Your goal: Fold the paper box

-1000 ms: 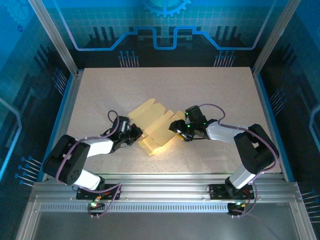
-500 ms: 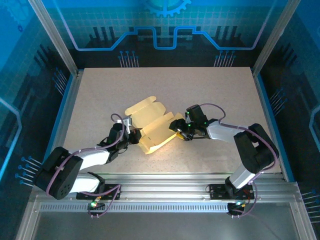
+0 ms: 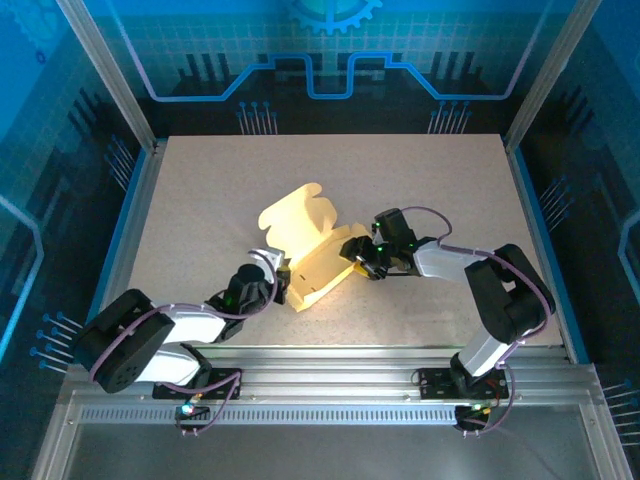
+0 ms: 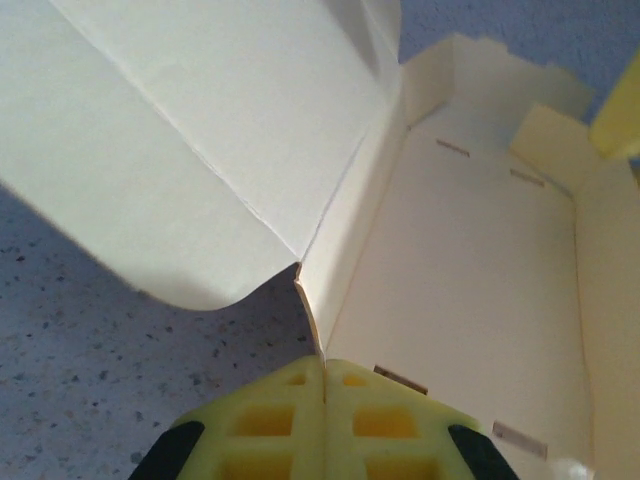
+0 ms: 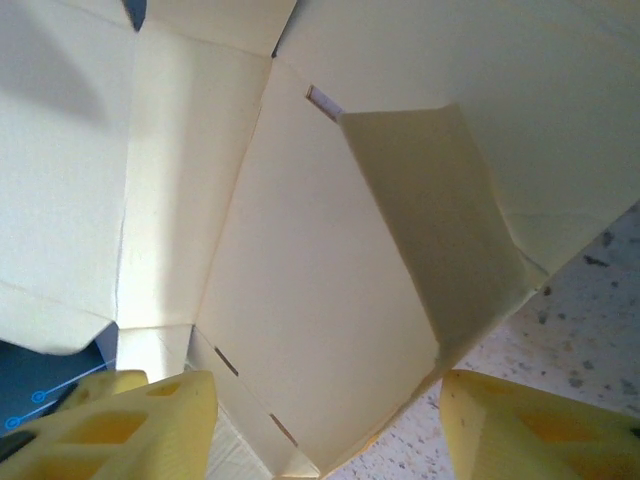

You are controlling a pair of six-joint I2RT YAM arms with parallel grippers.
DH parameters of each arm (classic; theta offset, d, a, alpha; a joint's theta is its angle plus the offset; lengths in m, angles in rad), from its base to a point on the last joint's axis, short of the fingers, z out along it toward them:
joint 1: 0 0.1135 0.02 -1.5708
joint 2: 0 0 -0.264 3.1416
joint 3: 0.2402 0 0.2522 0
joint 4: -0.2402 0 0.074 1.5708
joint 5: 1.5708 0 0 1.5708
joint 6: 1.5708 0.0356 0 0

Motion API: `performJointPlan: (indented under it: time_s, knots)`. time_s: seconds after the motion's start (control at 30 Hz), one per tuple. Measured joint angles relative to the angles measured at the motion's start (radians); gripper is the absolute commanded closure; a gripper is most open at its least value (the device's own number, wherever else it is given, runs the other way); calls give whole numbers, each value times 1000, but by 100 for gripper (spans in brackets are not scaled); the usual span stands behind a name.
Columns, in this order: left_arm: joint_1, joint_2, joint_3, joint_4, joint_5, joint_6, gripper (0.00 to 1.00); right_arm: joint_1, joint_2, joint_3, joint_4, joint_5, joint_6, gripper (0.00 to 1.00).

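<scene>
**Lid panel raised: the paper box passes from blank to tray**

Over the last second the broad lid panel (image 3: 296, 214), which lay nearly flat, has swung up and now stands at the 11 o'clock side of the paper box (image 3: 318, 268). The box sits near the middle of the counter (image 3: 450, 180). The left arm has lifted slightly and turned its wrist. We see the left gripper (image 3: 268, 274) at the box's 8 o'clock corner, its jaws shut. In the left wrist view the edge of a side wall (image 4: 345, 250) runs into the seam between the pads, so we judge it pinched there. The right gripper (image 3: 354, 252) has scarcely moved. It waits at the 3 o'clock end with jaws parted, the box's floor and an end flap lying between its fingers (image 5: 150, 420). We take the walls to be partly erected, with tabs not yet tucked.

The counter is pale, speckled and matt. Aluminium rails (image 3: 330, 375) border it at 6 o'clock, and blue circuit-pattern panels (image 3: 330, 50) enclose the cell.
</scene>
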Motion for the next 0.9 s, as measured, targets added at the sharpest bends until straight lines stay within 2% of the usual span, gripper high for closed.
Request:
performJointPlan:
  time_s: [0.23,0.33,0.5,0.77,0.9]
  knots:
    - [-89,140,-47,191,-62,140,100,-12,24,25,-1,0,-1,39]
    - [-139,231,-54,322,-85,198,100,-18,32,34,-2,2,-2,39]
    - [-167,397,-75,570,-111,263,100,-32,40,46,-1,5,-6,39]
    - [-170,433,-74,623,-123,266,100,-36,40,48,-4,7,-13,39]
    - [-170,447,-70,639,-125,266,100,-37,40,51,-22,11,-30,31]
